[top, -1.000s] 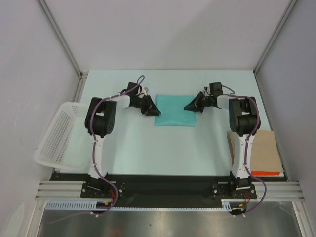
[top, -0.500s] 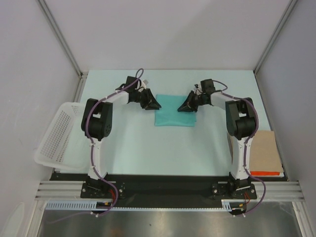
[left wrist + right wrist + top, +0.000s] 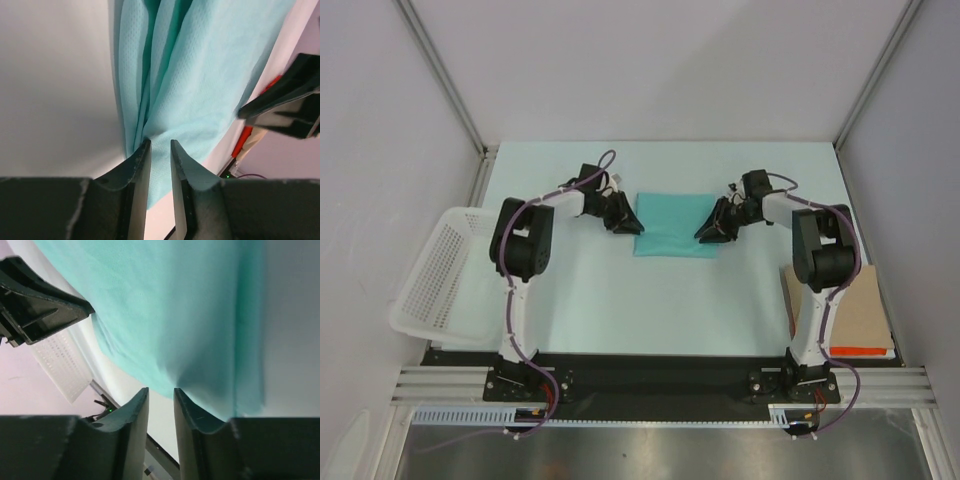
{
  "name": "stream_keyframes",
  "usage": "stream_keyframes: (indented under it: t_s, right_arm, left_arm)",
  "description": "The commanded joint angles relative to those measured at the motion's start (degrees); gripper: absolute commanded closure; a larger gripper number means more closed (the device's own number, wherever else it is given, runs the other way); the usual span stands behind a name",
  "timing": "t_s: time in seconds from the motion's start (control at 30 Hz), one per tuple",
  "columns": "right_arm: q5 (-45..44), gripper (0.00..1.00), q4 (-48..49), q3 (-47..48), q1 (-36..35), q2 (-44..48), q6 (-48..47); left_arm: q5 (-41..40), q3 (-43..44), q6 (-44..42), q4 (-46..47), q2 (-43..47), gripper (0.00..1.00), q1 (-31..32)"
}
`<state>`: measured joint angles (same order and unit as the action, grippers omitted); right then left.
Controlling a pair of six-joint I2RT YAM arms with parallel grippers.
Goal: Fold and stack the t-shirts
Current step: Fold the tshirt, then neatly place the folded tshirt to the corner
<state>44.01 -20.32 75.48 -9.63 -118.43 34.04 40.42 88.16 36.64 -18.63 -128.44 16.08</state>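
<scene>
One teal t-shirt [image 3: 675, 224] lies folded into a flat rectangle at the middle of the table. My left gripper [image 3: 628, 222] is at its left edge, low on the table. In the left wrist view [image 3: 160, 142] the jaws stand narrowly apart, with the cloth [image 3: 200, 75] gathered into creases at the fingertips [image 3: 144, 150] and showing between them. My right gripper [image 3: 708, 230] is at the shirt's right edge near its front corner. In the right wrist view [image 3: 161, 389] the jaws are equally narrow and the cloth [image 3: 165, 305] lies smooth at the tips.
A white mesh basket [image 3: 435, 275] hangs over the table's left edge. A brown cardboard sheet [image 3: 860, 305] lies at the right front with a red thing [image 3: 860, 350] under it. Grey walls close the back and sides.
The left gripper went toward the back of the shirt and the right one inward over it half a second ago, then both came back to its side edges. The shirt has stayed in place.
</scene>
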Motion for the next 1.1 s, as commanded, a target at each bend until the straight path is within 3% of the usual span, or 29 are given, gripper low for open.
stream_keyframes:
  t_s: [0.0, 0.1, 0.13, 0.2, 0.23, 0.33, 0.47, 0.57, 0.73, 1.07]
  right_arm:
    - [-6.6, 0.67, -12.2, 4.1, 1.4, 7.1, -8.3]
    - [-12.5, 0.45, -15.8, 6.9, 1.5, 9.5, -11.4]
    - [-15.6, 0.33, -15.2, 7.7, 1.7, 9.5, -12.3]
    - [-17.9, 0.21, -11.3, 7.7, 1.5, 9.2, -13.6]
    - [-20.7, 0.09, -5.9, 7.0, 1.3, 8.8, -15.6]
    - [-22.5, 0.00, -0.8, 8.6, 1.6, 5.9, -17.9]
    - [-20.7, 0.00, -1.5, 16.2, 2.4, 0.7, -20.9]
    - [-17.7, 0.01, -2.7, 21.5, 2.5, -3.7, -28.3]
    - [-11.0, 0.15, -6.9, 30.1, 4.4, -10.7, -33.9]
    - [-6.9, 0.19, -10.8, 35.7, 4.2, -17.9, -36.1]
  left_arm:
    - [-4.0, -1.3, -5.3, -5.4, 6.4, 0.71, 0.6]
    - [-5.3, -1.4, -6.8, -8.3, 10.9, 0.70, 1.1]
    - [-5.4, -1.8, -6.8, -8.6, 12.1, 0.69, 1.1]
    - [-5.2, -3.2, -6.4, -8.8, 14.2, 0.69, 1.3]
    - [-4.8, -3.7, -6.0, -8.8, 16.0, 0.69, 1.4]
    - [-4.2, -6.3, -5.5, -8.3, 19.7, 0.69, 1.8]
    - [-4.4, -10.5, -6.0, -7.6, 23.7, 0.69, 2.0]
    - [-4.1, -14.6, -6.2, -6.8, 26.3, 0.69, 2.0]
    - [-3.7, -21.6, -6.2, -4.7, 29.3, 0.69, 2.0]
    - [-5.6, -24.3, -8.5, -9.0, 34.7, 0.68, 1.9]
